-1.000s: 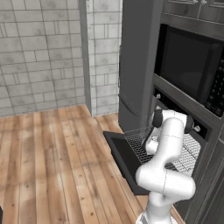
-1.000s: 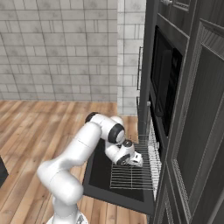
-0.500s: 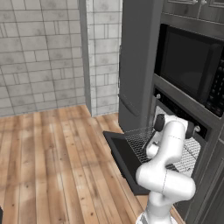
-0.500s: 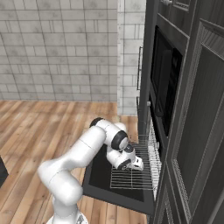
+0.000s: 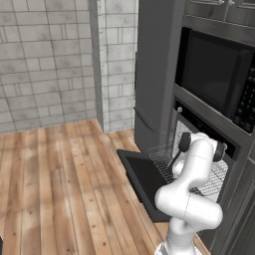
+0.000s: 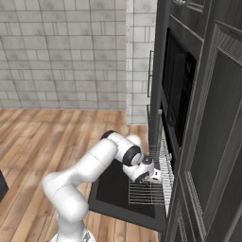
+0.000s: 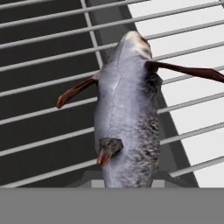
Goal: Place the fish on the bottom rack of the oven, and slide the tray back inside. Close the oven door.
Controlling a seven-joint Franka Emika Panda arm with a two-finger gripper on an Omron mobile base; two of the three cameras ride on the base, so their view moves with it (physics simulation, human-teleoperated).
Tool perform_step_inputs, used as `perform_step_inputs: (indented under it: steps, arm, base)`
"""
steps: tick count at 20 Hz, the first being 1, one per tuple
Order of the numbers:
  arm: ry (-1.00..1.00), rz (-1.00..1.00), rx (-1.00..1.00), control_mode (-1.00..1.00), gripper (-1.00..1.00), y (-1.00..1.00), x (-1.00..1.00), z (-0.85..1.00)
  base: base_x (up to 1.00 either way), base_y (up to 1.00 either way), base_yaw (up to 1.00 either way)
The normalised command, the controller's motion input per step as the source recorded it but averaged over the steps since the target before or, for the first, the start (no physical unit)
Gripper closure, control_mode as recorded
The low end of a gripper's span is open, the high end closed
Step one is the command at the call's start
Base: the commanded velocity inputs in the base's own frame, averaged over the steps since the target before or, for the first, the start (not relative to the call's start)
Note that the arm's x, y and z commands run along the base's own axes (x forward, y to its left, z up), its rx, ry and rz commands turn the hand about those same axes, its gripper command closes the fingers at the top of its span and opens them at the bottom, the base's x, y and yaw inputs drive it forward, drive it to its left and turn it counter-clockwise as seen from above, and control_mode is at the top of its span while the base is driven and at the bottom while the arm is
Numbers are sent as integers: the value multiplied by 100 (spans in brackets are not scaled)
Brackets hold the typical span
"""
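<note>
Fish held over the pulled-out rack

Left base view: thin silver wire-grid bottom rack juts over the flat dark oven door. Right base view: gripper low above it. Hand view: slick grey red-finned fish apparently clamped by its near end; likely limp, slippery

The gripper holds the grey fish over the pulled-out bottom rack's wires.

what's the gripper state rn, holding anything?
gripper: closed on the fish, held over the pulled-out bottom rack, above the open oven door.
</note>
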Motion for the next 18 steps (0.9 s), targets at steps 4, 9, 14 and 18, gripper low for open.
perform_step_inputs:
  steps: [4,9,14,18]
  arm:
    - [0,1,0,-100,-100,50,0,-29]
    - [-11,0,-1,-100,-100,47,-23,5]
    - [-16,-1,-3,-100,-100,21,-8,54]
    - [-13,-1,-6,-100,-100,16,0,68]
  base:
    - [0,0,0]
    - [0,0,0]
    - [0,0,0]
    - [0,0,0]
